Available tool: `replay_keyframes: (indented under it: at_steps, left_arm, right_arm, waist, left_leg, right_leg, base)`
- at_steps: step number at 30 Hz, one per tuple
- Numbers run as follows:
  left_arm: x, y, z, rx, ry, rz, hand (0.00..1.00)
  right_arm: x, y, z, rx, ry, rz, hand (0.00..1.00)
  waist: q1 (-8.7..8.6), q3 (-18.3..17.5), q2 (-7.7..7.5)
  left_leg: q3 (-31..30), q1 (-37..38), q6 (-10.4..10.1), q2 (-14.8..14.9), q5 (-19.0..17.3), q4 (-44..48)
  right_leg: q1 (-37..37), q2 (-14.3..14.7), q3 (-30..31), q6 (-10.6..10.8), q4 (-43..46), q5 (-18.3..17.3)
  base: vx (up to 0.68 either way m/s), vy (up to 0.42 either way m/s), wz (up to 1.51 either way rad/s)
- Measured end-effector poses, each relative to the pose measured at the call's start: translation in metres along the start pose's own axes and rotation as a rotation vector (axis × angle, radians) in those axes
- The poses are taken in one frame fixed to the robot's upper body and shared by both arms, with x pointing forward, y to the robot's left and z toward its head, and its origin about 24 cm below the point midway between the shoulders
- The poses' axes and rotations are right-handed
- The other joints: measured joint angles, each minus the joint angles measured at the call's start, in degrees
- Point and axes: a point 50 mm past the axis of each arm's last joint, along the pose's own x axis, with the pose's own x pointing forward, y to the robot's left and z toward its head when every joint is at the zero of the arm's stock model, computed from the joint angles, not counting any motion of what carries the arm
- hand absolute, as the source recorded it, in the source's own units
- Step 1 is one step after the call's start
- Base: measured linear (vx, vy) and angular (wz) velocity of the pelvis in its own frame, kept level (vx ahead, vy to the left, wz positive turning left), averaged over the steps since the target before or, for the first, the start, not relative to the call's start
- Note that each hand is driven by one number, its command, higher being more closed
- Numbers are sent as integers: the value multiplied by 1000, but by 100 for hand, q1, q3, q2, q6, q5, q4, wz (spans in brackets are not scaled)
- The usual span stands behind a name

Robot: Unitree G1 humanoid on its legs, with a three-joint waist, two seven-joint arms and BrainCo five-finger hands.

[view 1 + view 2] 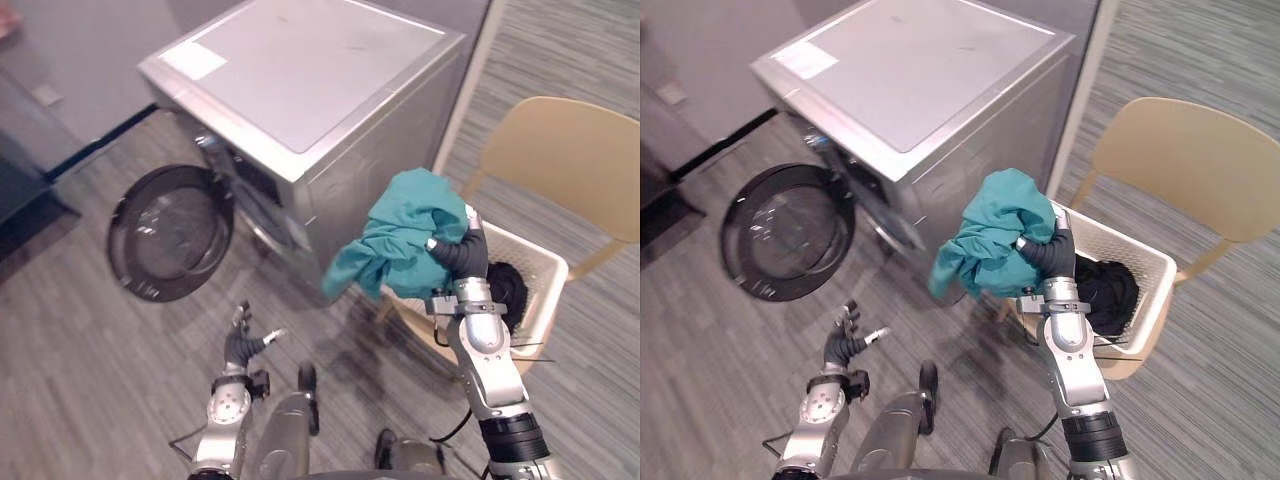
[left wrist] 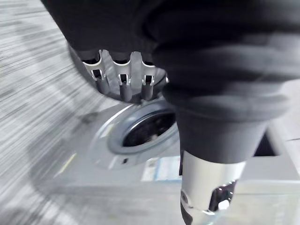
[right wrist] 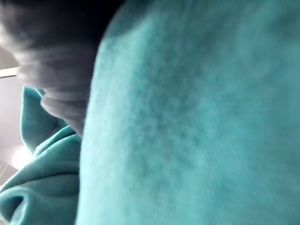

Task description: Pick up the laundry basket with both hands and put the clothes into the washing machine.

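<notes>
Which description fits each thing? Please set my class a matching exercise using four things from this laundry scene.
Things:
1. washing machine door
2. teal garment
3. laundry basket
4. left hand

Descriptions:
A. sits on the chair, dark clothes inside
B. empty, low above the floor
C. swung open
D. lifted in the right hand

Pairs: 1-C, 2-D, 3-A, 4-B

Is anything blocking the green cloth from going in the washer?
Nothing loose. The door is open, but the cloth in the right hand hangs beside the washer, so its front corner stands between cloth and opening.
</notes>
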Motion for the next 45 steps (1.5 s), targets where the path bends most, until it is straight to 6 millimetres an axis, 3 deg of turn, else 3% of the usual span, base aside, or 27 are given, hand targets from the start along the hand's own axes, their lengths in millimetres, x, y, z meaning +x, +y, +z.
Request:
replay_keyframes:
  at_steps: [2,4,5,10,14,16,19,20,24,29,30,42,45]
  left_arm:
    - [4,-2,22,-38,-111,-6,0]
    - [6,-10,39,-54,-191,-46,0]
    - [7,-13,43,-49,-210,-68,0]
    - [9,-39,62,-20,-298,-261,0]
    - [11,-63,76,-6,-354,-387,0]
    - [11,-73,78,12,-365,-441,0]
    - [15,-78,74,47,-348,-471,0]
    - [16,-82,72,60,-340,-495,100]
    - [16,-96,70,93,-332,-571,100]
    - [16,-95,68,87,-313,-597,100]
    - [16,-94,68,88,-313,-596,100]
    - [18,-92,65,24,-287,-516,100]
    - [17,-85,58,-45,-245,-428,100]
  right_arm:
    - [0,-1,-1,1,8,23,100]
    - [0,-1,-4,-7,16,55,100]
    - [0,0,-7,-7,29,65,100]
    - [-7,19,-25,62,116,179,100]
    - [-13,53,-30,158,160,335,100]
    - [-12,68,-33,218,188,377,100]
    - [-9,74,-36,257,217,407,100]
    - [-11,75,-37,271,229,422,100]
    - [-9,79,-35,302,235,456,100]
    - [-7,86,-31,300,229,508,100]
    - [-6,87,-31,292,225,522,0]
    - [1,87,-24,135,145,455,0]
    - [-1,68,-21,88,121,334,0]
  waist:
    - [-18,-77,80]
    - [-77,-219,249]
    - [-79,-245,247]
    - [36,-426,12]
    - [33,-540,-96]
    - [38,-588,-147]
    - [34,-655,-155]
    - [39,-712,-157]
    - [33,-765,-167]
    - [32,-867,-230]
    - [31,-873,-240]
    - [36,-902,-282]
    - [30,-902,-282]
  left_leg:
    - [-7,607,-194,16,-167,-513]
    - [-72,1065,-321,108,-47,-1524]
    - [-74,1104,-335,113,-56,-1620]
    - [-94,1139,-341,-83,-60,-1676]
    - [-43,1259,-238,-212,14,-1790]
    - [-12,1296,-230,-215,33,-1816]
    - [49,1315,-245,-190,54,-1832]
    - [55,1317,-251,-178,88,-1871]
    - [61,1337,-277,-118,188,-1992]
    - [89,1344,-330,-40,225,-2005]
    - [89,1350,-354,-5,240,-2006]
    - [91,1382,-418,171,281,-2025]
    - [101,1407,-417,175,284,-2067]
  right_leg:
    - [-3,14,-237,84,-222,159]
    - [-52,114,-538,185,-311,306]
    - [-69,112,-609,208,-280,323]
    - [-68,-86,-588,420,-277,513]
    - [-40,-197,-483,528,-280,603]
    - [-41,-190,-424,509,-289,650]
    - [-43,-144,-330,477,-355,724]
    - [-41,-121,-325,475,-404,755]
    - [-41,-27,-300,402,-501,841]
    - [-14,99,-241,325,-638,927]
    - [19,143,-235,317,-701,958]
    - [60,359,-180,234,-791,1024]
    - [50,383,-158,235,-793,1020]
  base:
    - [-227,22,89]
    - [-108,90,71]
    - [-97,160,45]
    - [-71,142,6]
    - [-75,92,-5]
    - [-57,23,-10]
    - [-39,-7,-15]
    - [-23,-27,-8]
    - [-15,-38,-4]
    - [-16,-32,-8]
    - [-27,-63,-3]
    - [-10,-36,-3]
    - [23,-14,-3]
